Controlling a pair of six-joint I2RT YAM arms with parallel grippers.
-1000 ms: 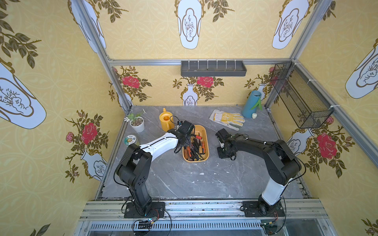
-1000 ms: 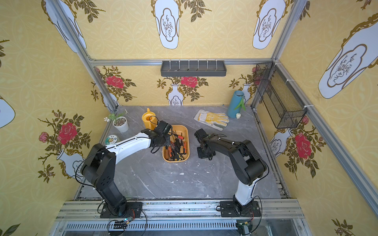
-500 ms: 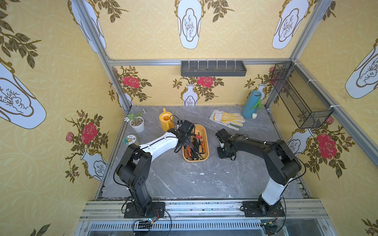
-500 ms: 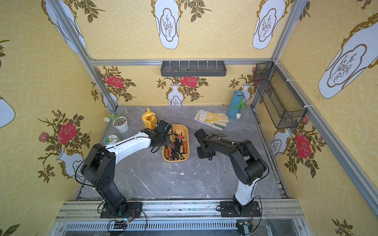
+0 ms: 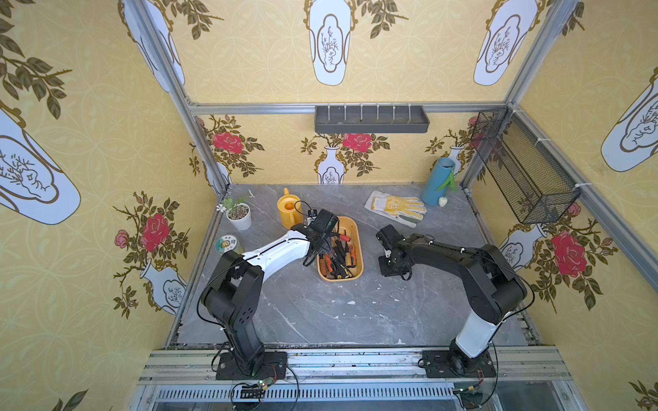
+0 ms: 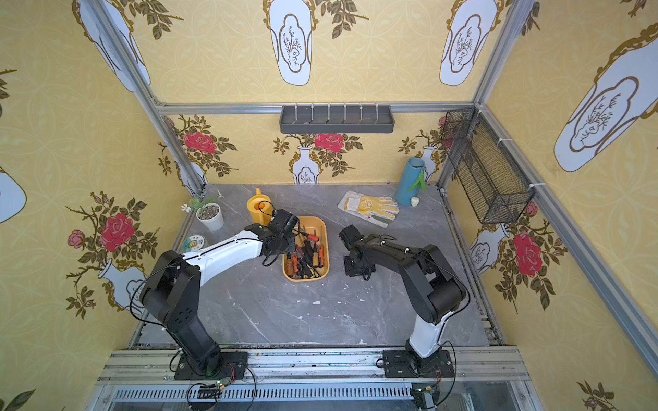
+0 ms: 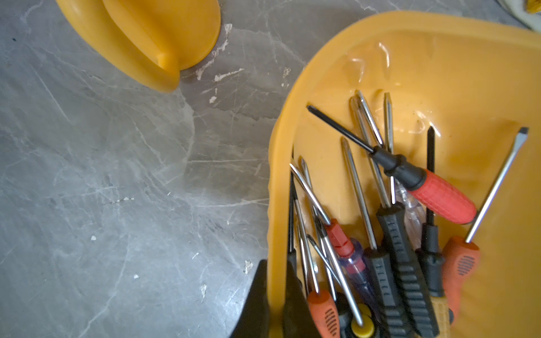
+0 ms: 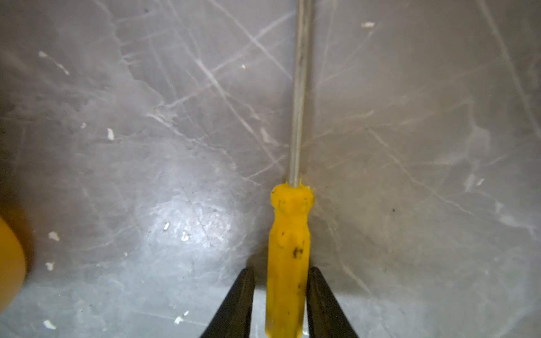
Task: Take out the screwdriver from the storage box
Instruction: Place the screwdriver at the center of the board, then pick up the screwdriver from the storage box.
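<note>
The yellow-orange storage box (image 5: 359,245) (image 6: 325,245) stands mid-table and holds several screwdrivers (image 7: 395,248) with red, orange and black handles. My left gripper (image 7: 276,272) (image 5: 322,247) is shut on the box's left rim (image 7: 276,190), one finger inside and one outside. A yellow-handled screwdriver (image 8: 288,248) lies on the grey table to the right of the box, its shaft pointing away from the wrist. My right gripper (image 8: 279,275) (image 5: 390,265) straddles its handle, open, with a thin gap on each side. In both top views that screwdriver is hidden under the right gripper.
A yellow watering can (image 5: 290,211) stands just behind the box. Further left are a white plant pot (image 5: 239,217) and a round tin (image 5: 226,243). At the back right lie a work glove (image 5: 397,208) and a blue vase (image 5: 438,181). A mesh basket (image 5: 523,167) hangs on the right wall.
The right gripper's jaws have parted from the yellow handle, which now lies free on the table. The left gripper keeps its hold on the box rim. Neither arm has visibly shifted.
</note>
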